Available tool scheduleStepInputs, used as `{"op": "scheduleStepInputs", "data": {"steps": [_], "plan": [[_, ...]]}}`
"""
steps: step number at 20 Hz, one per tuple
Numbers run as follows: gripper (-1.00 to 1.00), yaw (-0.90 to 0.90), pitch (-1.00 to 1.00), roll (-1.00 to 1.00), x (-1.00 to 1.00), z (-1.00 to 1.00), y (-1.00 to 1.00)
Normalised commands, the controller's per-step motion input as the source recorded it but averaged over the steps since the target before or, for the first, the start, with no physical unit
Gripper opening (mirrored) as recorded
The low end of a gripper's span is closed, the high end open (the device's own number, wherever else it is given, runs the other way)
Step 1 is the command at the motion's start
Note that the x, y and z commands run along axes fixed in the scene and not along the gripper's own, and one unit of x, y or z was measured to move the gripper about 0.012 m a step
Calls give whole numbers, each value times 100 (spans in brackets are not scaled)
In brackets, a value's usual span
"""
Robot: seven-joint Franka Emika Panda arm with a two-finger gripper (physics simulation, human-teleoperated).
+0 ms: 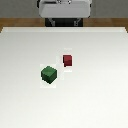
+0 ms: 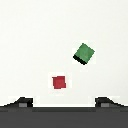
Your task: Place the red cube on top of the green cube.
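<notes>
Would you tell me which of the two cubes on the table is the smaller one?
The red cube is the smaller. The green cube, sitting apart from it toward the exterior view's left, is visibly larger.

Red cube (image 1: 67,60) near green cube (image 1: 48,74)

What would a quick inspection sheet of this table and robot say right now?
Surface: white table, plain.
Job's things: red cube and green cube both rest on the table, apart, not stacked; green is nearer the exterior view's left.
Clutter: nothing seen.
Grippers: gripper is above the table with both fingertips spread wide, holding nothing.
Cables: nothing seen.
Surroundings: robot base at the table's far edge; brown floor beyond.
</notes>
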Motion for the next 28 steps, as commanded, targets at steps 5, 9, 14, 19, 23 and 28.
{"op": "scheduleStepInputs", "data": {"steps": [5,9,14,19,23,28], "plan": [[100,0,0,0,0,0,20],[100,0,0,0,0,-25,0],[100,0,0,0,0,-100,0],[100,0,0,0,0,-100,0],[100,0,0,0,0,-100,0],[-100,0,0,0,0,0,0]]}}
